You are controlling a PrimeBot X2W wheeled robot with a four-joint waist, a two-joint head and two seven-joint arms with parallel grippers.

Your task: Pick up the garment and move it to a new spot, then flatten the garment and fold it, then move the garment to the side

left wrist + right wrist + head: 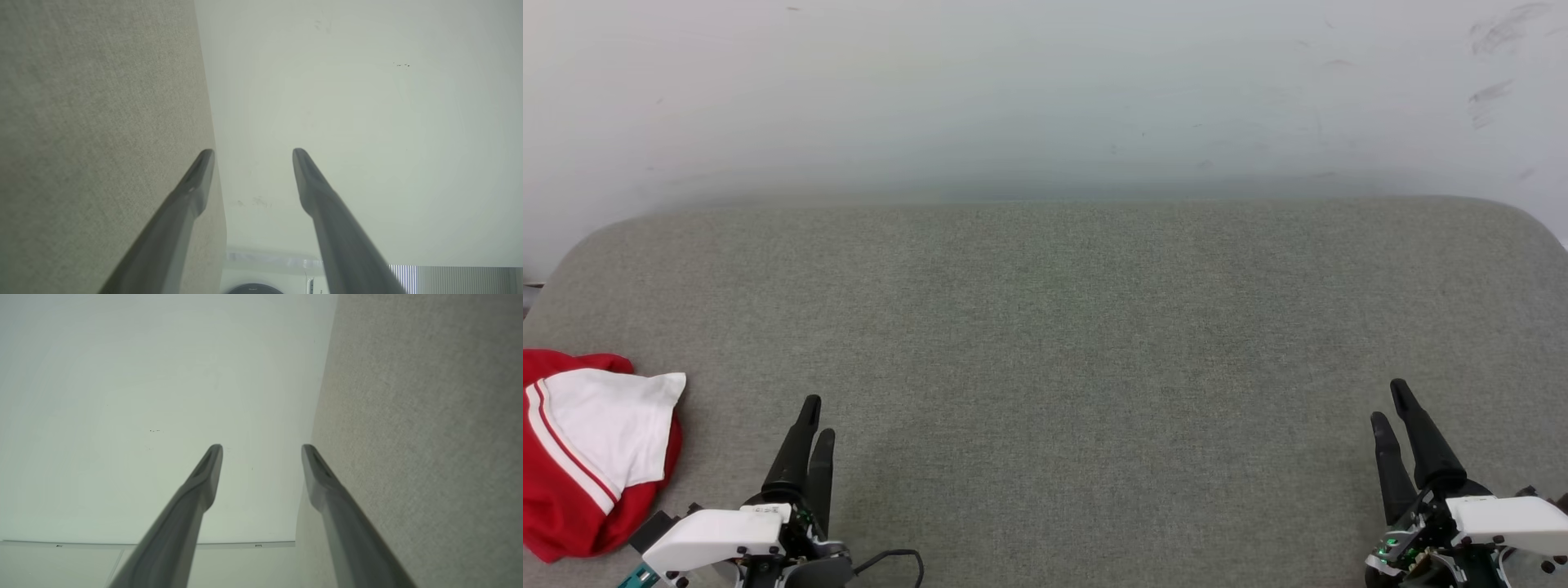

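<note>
The bright red soft fabric shirt with white sleeves and striped red-and-white trim (pixel 595 451) lies bunched in a loose heap at the near left corner of the broad grey fabric-covered bench (pixel 1062 327). One white sleeve is thrown across the red body, so neither hem nor collar is laid out for folding. Most of the bench is bare, which is probably the point: the heap sits at the edge, and the middle gives room to spread the shirt flat. The left claw (pixel 818 416) hovers at the near edge, just to the right of the heap and not touching it. Its two long dark fingers point away toward the plain white wall (pixel 1045 90). The left wrist view shows them spread wide with nothing between them. The right claw (pixel 1387 400) hovers at the far right of the near edge, well apart from the shirt. Its fingers are likewise parted and it holds nothing. Both arms look parked in a ready pose rather than committed to a grasp, so the pick-up does not seem to have begun. The left claw is much the nearer, which makes it the likelier one to reach across and pinch a raised fold.
</note>
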